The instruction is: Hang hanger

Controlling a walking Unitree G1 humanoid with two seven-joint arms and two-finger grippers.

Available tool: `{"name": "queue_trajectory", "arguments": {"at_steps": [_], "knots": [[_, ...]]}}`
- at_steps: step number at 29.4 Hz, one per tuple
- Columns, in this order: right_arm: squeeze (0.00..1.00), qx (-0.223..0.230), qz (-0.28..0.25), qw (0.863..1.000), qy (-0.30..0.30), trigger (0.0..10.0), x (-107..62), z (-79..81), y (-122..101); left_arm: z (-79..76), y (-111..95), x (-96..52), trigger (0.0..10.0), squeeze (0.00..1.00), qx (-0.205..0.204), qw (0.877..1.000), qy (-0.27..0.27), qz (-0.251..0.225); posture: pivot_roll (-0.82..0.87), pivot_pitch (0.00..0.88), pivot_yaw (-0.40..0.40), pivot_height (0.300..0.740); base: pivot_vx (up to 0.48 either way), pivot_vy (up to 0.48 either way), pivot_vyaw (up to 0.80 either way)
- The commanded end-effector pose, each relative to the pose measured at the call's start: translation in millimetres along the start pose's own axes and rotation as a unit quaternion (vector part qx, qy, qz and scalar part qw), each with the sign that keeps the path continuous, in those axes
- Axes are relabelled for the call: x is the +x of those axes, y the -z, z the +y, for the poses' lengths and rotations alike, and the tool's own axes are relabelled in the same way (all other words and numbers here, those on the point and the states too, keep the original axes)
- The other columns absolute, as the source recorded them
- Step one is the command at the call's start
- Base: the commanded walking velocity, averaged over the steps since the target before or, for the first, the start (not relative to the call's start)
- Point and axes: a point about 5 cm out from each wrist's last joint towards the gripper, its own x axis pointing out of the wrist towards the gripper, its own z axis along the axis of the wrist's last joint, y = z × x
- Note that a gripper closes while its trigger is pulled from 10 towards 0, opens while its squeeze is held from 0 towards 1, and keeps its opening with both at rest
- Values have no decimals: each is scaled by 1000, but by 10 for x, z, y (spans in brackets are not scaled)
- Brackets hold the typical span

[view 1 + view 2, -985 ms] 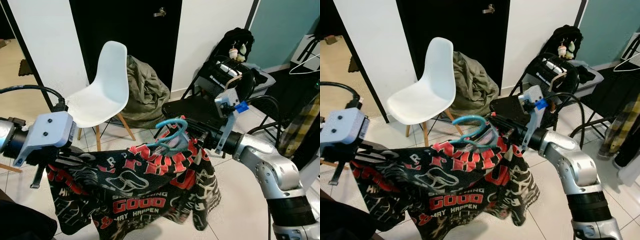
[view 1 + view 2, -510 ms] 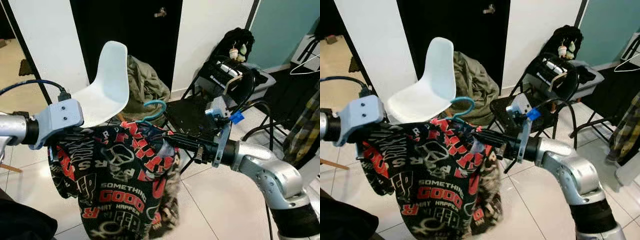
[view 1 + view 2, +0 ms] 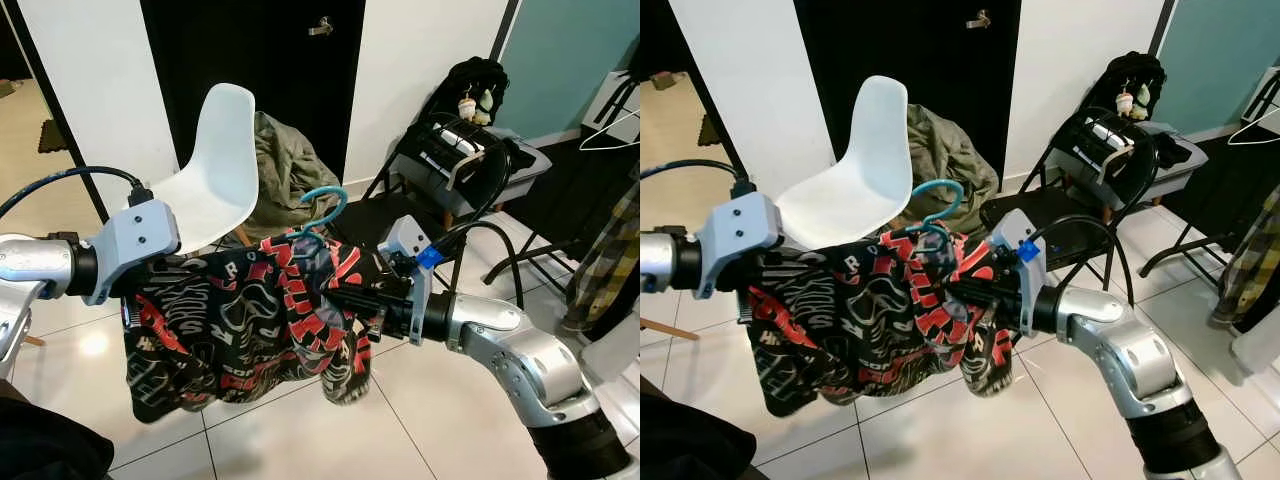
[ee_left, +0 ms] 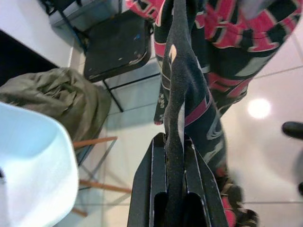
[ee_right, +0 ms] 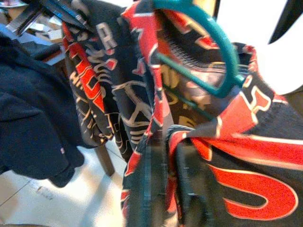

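Left end effector (image 4: 173, 142) held out at chest height on the left, its two black fingers (image 4: 154, 179) pinching a fold of the black, red and white printed T-shirt (image 3: 250, 320). The shirt hangs bunched in the air between both arms, above the white tiled floor (image 3: 300, 430). White plastic chair (image 3: 215, 160) stands just behind the left arm, olive fabric heap (image 3: 285, 170) on the floor beside it against the black door (image 3: 250, 50). Teal hanger (image 3: 322, 212) sits at the shirt's neck, hook sticking up above the cloth, rest of it tucked inside the fabric. Right end effector (image 3: 335, 298) reaches in from the right, tips buried in the shirt just below the hanger; cannot tell if spread or pressed together. Black folding chair (image 3: 450, 180) with clutter stands behind the right arm
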Motion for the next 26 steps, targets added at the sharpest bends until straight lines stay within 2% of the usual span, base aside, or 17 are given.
{"name": "queue_trajectory", "arguments": {"at_steps": [1, 6, 8, 11, 12, 13, 14, 15, 16, 17, 18, 20, 24, 25, 26], "knots": [[1000, -6, -22, 1000, 8, 10000, -63, -55, -79, -29, -50, 14, 10000, 0, 0, 1000, 0, -21, -35, 0, -19, 740, 0, 0, 0], [1000, -4, -41, 999, -2, 10000, -150, -65, -150, -45, -54, 30, 10000, 0, -5, 1000, -2, -26, -40, 0, -19, 740, 0, 0, 0], [1000, -18, -73, 997, -28, 10000, -411, -88, -310, -50, -62, 73, 10000, 0, -24, 999, -14, -44, -45, 0, -18, 740, 0, 0, 0], [1000, -18, -73, 997, -28, 10000, -411, -88, -310, -50, -62, 73, 10000, 0, -24, 999, -14, -44, -45, 0, -18, 740, 0, 0, 0], [1000, -28, -93, 994, -39, 10000, -564, -103, -411, -53, -67, 95, 10000, 0, -39, 997, -20, -57, -45, 0, -18, 740, 0, 0, 0], [1000, -28, -93, 994, -39, 10000, -564, -103, -411, -53, -67, 95, 10000, 0, -39, 997, -20, -57, -45, 0, -18, 740, 0, 0, 0], [1000, -39, -119, 991, -40, 10000, -718, -131, -534, -59, -71, 118, 10000, 0, -57, 995, -24, -72, -45, 0, -18, 740, 0, 0, 0], [1000, -39, -119, 991, -40, 10000, -718, -131, -534, -59, -71, 118, 10000, 0, -57, 995, -24, -72, -45, 0, -18, 740, 0, 0, 0], [1000, -51, -147, 987, -26, 10000, -881, -191, -660, -84, -69, 151, 10000, 0, -77, 993, -23, -88, -63, 0, -16, 740, 0, 0, 0], [1000, -51, -147, 987, -26, 10000, -881, -191, -660, -84, -69, 151, 10000, 0, -77, 993, -23, -88, -63, 0, -16, 740, 0, 0, 0], [1000, -61, -167, 984, -5, 10000, -1017, -256, -748, -105, -65, 173, 10000, 0, -94, 990, -20, -100, -71, 0, -16, 740, 0, 0, 0], [1000, -84, -161, 982, 51, 10000, -1226, -390, -797, -126, -55, 170, 10000, 0, -107, 988, -10, -109, -72, 0, -15, 740, 0, 0, 0], [1000, -93, -145, 982, 75, 10000, -1288, -441, -782, -115, -54, 151, 10000, 0, -107, 988, -10, -109, -72, 0, -15, 740, 0, 0, 0], [1000, -92, -124, 981, 118, 10000, -1349, -544, -743, -86, -60, 130, 10000, 0, -102, 989, -14, -107, -64, 0, -16, 740, 0, 0, 0], [804, -74, -110, 976, 174, 10000, -1400, -681, -701, -49, -76, 108, 10000, 0, -99, 989, -23, -107, -65, 0, -14, 740, 0, 0, 0]]}}
